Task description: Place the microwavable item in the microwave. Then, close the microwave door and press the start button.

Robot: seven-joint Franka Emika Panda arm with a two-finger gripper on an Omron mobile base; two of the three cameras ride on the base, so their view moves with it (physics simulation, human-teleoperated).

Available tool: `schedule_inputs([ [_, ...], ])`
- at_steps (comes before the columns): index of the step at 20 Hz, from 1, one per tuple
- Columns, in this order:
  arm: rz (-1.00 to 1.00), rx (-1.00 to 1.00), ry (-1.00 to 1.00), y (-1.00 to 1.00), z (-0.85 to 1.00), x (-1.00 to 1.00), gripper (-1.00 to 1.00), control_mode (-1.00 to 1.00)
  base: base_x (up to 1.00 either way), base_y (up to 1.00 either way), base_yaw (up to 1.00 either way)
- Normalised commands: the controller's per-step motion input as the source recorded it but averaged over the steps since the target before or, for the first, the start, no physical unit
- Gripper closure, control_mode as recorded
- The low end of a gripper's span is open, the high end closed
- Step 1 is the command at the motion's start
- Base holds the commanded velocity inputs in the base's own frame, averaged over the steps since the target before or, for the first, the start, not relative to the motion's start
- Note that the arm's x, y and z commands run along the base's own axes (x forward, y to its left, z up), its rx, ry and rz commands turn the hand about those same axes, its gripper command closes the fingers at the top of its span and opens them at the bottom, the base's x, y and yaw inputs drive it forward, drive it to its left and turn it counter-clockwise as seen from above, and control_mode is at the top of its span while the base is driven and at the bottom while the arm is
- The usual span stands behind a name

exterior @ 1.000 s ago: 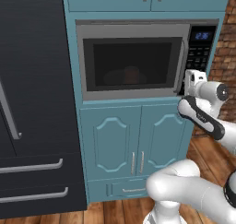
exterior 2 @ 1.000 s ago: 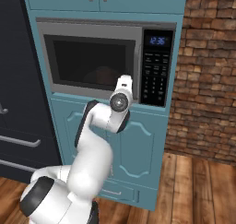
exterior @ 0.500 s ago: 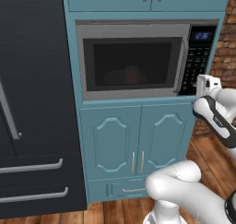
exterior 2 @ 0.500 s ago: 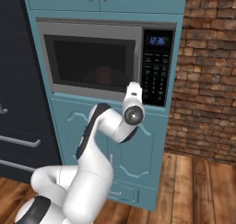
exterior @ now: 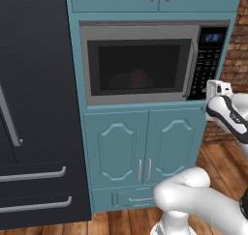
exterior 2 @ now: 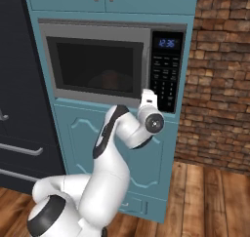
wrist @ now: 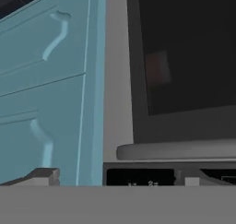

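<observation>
While the microwave door (exterior: 138, 65) stands shut at centre frame, the reddish-brown microwavable item (exterior: 138, 78) sits behind its dark glass inside the microwave (exterior 2: 112, 65). The fingers (wrist: 44, 176) are spread wide, empty, low by the keypad (exterior 2: 164, 77).
</observation>
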Motion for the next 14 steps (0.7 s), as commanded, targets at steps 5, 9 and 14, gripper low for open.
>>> schedule_inputs([
  [5, 0.06, 0.02, 0.00, -0.13, -0.18, 0.23, -1.00, -1.00, 0.00, 0.00, 0.00],
  [9, 0.05, 0.03, 0.00, -0.32, -0.16, 0.04, -1.00, -1.00, 0.00, 0.00, 0.00],
  [14, 0.04, 0.03, 0.01, -0.16, -0.20, 0.30, -1.00, -1.00, 0.00, 0.00, 0.00],
])
